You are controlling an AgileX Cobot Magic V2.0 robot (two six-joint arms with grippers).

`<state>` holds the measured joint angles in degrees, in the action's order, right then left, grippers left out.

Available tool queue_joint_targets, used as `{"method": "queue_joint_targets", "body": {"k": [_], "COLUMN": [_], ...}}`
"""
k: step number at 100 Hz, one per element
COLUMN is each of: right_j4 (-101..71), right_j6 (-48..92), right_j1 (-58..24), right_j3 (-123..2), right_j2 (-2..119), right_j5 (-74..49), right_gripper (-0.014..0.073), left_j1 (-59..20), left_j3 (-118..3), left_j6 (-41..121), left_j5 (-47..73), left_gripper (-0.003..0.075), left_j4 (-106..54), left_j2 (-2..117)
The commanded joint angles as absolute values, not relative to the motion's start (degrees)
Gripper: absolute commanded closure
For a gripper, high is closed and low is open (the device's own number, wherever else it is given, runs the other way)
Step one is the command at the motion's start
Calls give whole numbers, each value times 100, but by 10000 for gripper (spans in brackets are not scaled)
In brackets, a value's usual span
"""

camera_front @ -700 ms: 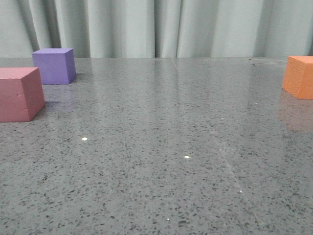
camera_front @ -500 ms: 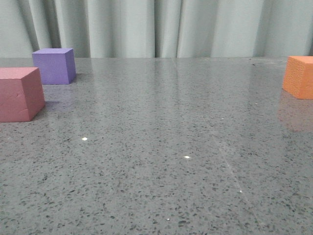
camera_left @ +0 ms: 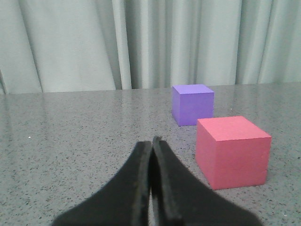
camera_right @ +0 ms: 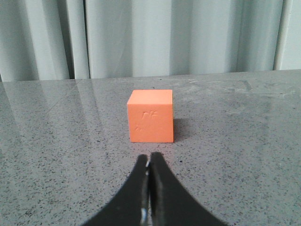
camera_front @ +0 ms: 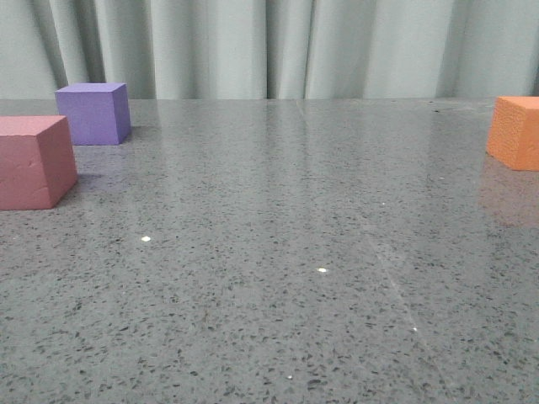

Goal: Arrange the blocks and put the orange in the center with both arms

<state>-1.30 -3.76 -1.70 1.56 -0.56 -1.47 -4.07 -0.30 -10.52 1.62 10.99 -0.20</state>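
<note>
1. My left hand has its two black fingers pressed together with nothing between them, hanging low over the speckled grey stone tabletop.
2. Ahead of that hand and off to one side sits the pink-red matte foam cube; the purple matte foam cube stands just behind it, near but not touching.
3. In the front view those two cubes sit at the tabletop's left side, the pink-red one nearer and cut by the frame edge, the purple one farther back by the pale grey-green pleated curtain.
4. My right hand is likewise closed tight, fingers touching, gripping nothing.
5. Straight ahead of it, apart from the fingertips, rests the orange matte foam cube, faint dents showing on the face toward me.
6. From the front, the orange cube sits at the far right edge, well apart from the other two.
7. Neither hand shows in the front view.
</note>
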Motion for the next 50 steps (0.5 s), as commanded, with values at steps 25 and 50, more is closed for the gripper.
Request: {"method": "queue_joint_targets", "body": {"k": [25,50], "right_j4": [-66,-160], "right_j6": [-338,-338], "right_j1": [-171,-171], "right_j3": [-234,-1999], "right_j2": [-149,801], "right_j5": [633,-1425], "right_gripper": [661,661], "left_j1": [-401,-401], "left_j3": [287,287], "left_j6": [-1062,-1062], "left_j5": [-313,-313], "left_gripper": [739,739], "left_j4": [1062,1062], "left_j2": [-210,-210]}}
